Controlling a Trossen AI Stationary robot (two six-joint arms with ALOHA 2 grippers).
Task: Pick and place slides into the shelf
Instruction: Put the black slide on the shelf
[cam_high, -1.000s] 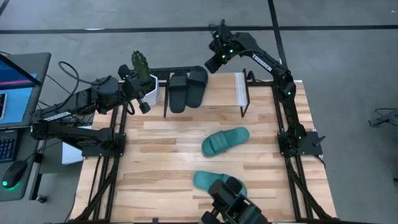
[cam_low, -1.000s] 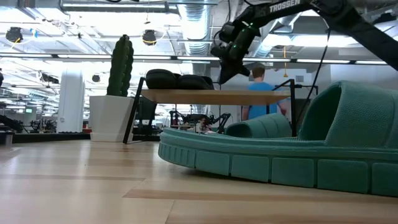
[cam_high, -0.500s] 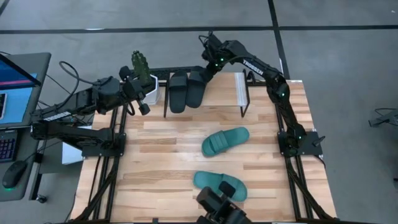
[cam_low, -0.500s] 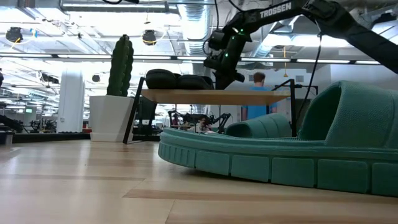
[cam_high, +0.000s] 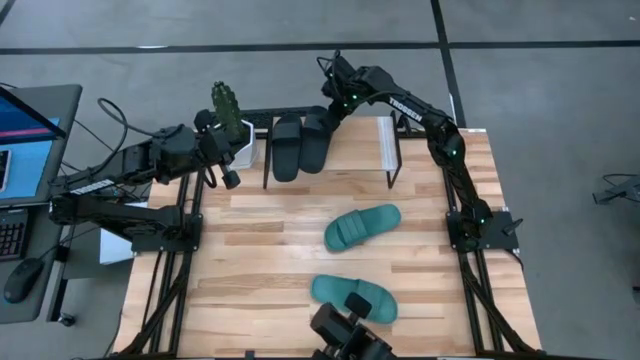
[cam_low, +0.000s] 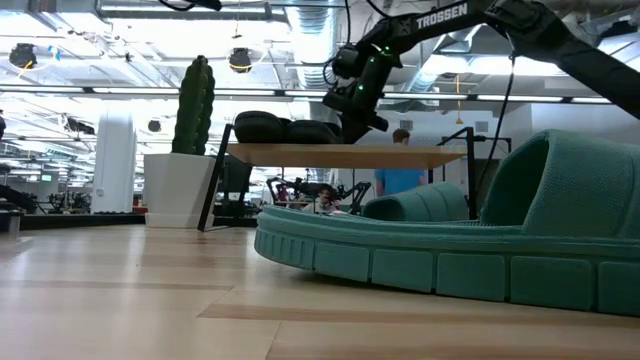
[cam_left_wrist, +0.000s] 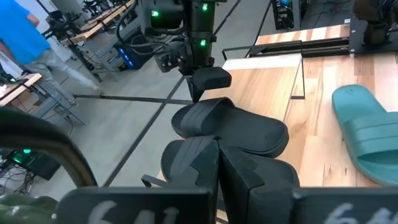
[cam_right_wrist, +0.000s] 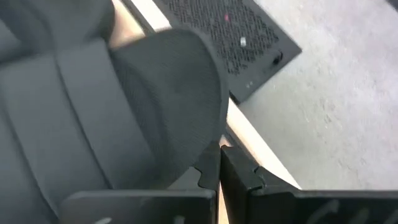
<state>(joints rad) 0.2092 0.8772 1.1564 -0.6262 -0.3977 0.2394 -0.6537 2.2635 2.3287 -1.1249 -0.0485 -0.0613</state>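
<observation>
On shelf (cam_high: 360, 148) top, two black slides (cam_high: 301, 143) lie side by side at left end. Right gripper (cam_high: 331, 105) sits at far end of right-hand black slide (cam_left_wrist: 231, 124), fingers (cam_right_wrist: 239, 176) pressed together, nothing between them. Two teal slides on table: one (cam_high: 362, 226) mid-table, one (cam_high: 353, 297) near front edge. Left gripper (cam_high: 224, 160) waits beside potted cactus (cam_high: 226, 105), fingers closed, empty.
</observation>
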